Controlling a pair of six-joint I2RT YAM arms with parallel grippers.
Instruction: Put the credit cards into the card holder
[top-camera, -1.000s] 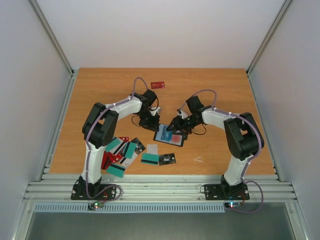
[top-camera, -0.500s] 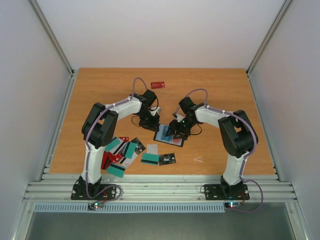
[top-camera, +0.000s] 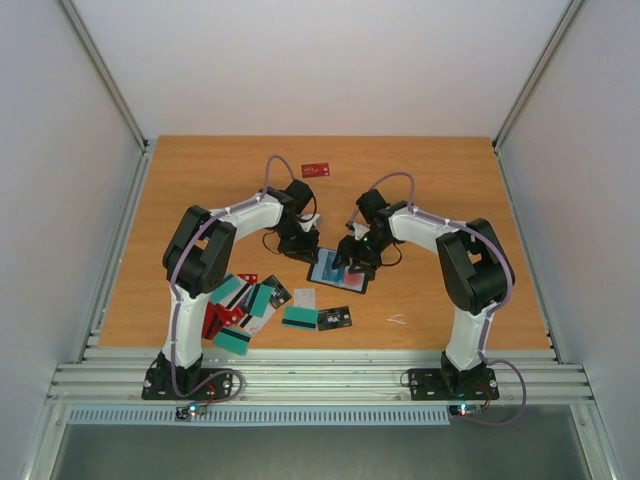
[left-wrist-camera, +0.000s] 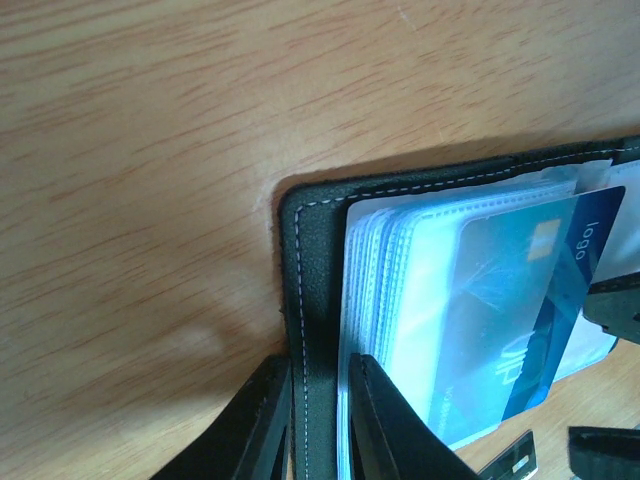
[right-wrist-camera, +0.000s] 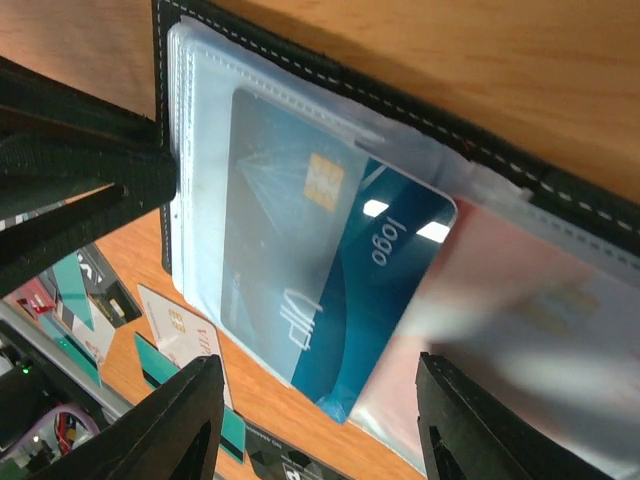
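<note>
The card holder (top-camera: 342, 273) lies open on the table, black with clear sleeves. My left gripper (top-camera: 308, 247) is shut on its left cover edge; the left wrist view shows the fingers (left-wrist-camera: 268, 420) clamping the black stitched cover (left-wrist-camera: 310, 260). My right gripper (top-camera: 350, 260) hovers open over the holder, with its jaws wide apart (right-wrist-camera: 320, 430). A blue credit card (right-wrist-camera: 340, 290) sits askew, partly inside a clear sleeve, with one corner sticking out. It also shows in the left wrist view (left-wrist-camera: 530, 300). A red card (right-wrist-camera: 540, 330) lies under the neighbouring sleeve.
Loose cards lie at the near left: a pile of teal, red and black ones (top-camera: 240, 302), a white card (top-camera: 305, 297), a teal card (top-camera: 298, 318) and a black printed card (top-camera: 334, 318). A lone red card (top-camera: 316, 170) lies far back. A small white scrap (top-camera: 397, 320) lies at the near right.
My right gripper has dipped and turned slightly over the holder, and its jaws have opened a little. The left gripper and the holder have not moved.
</note>
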